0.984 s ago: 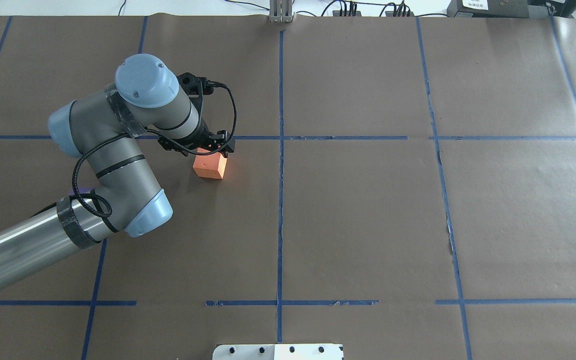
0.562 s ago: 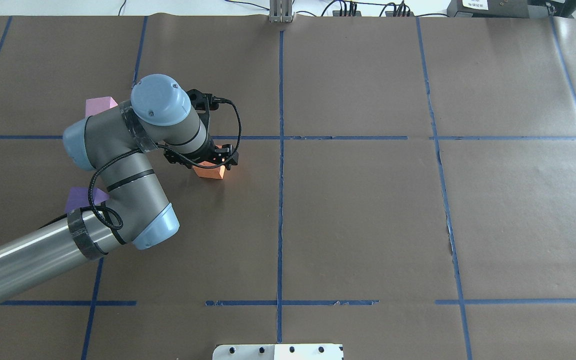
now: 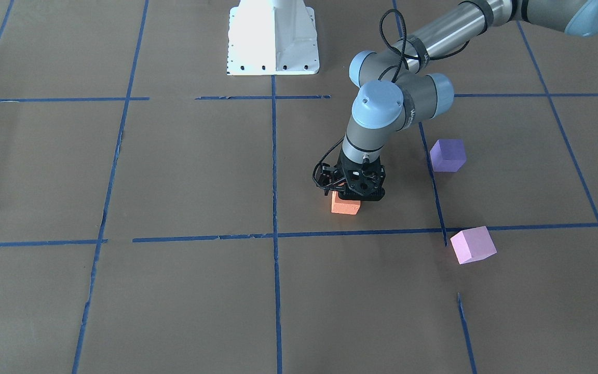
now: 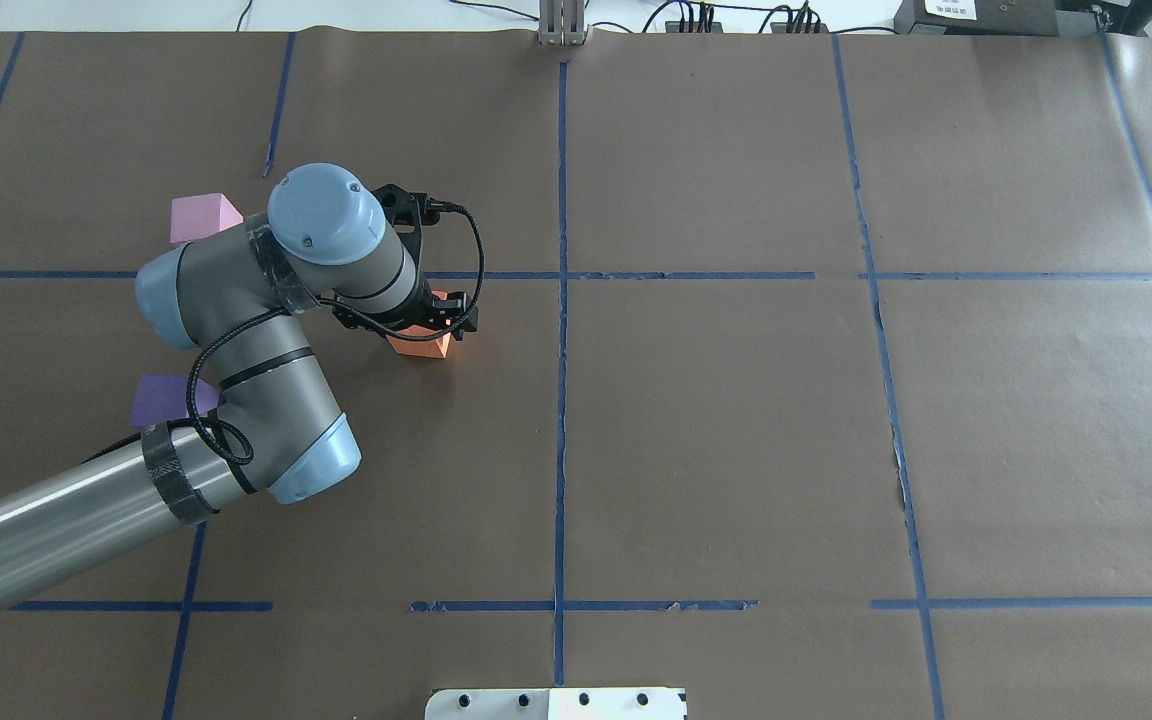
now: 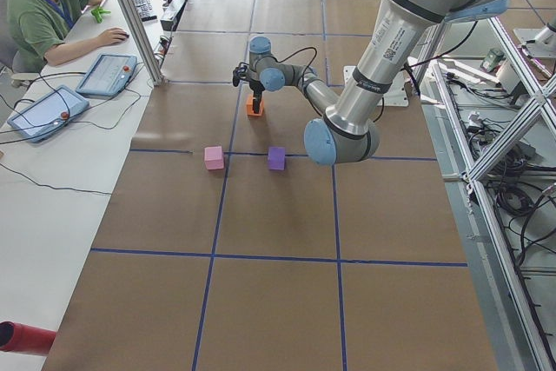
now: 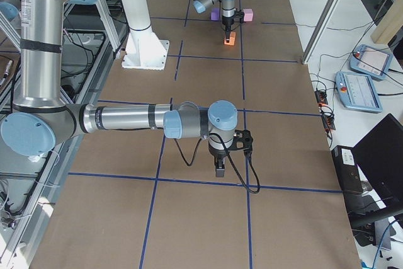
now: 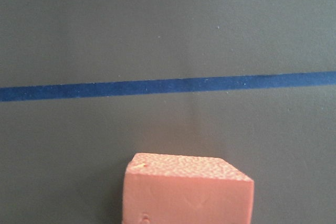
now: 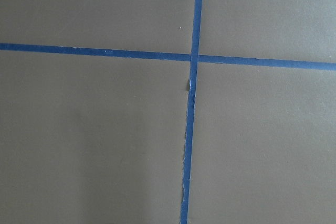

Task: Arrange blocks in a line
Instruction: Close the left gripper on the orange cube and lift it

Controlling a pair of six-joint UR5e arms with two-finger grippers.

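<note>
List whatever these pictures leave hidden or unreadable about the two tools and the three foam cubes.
- Left tool: its black body hides the fingertips over the small orange foam cube in the front-facing and overhead views. The left wrist view shows no fingers, so the grip is unreadable.
- Right tool: seen only in the exterior right view, empty, but whether it is open or closed can't be judged.
- Dark violet foam cube and light pink foam cube: partly covered by the left arm overhead.

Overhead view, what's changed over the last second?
The left claw came down over the orange block, covering most of it; whether it grips is unclear. That move uncovered the pink block and purple block. The orange block stayed put.
</note>
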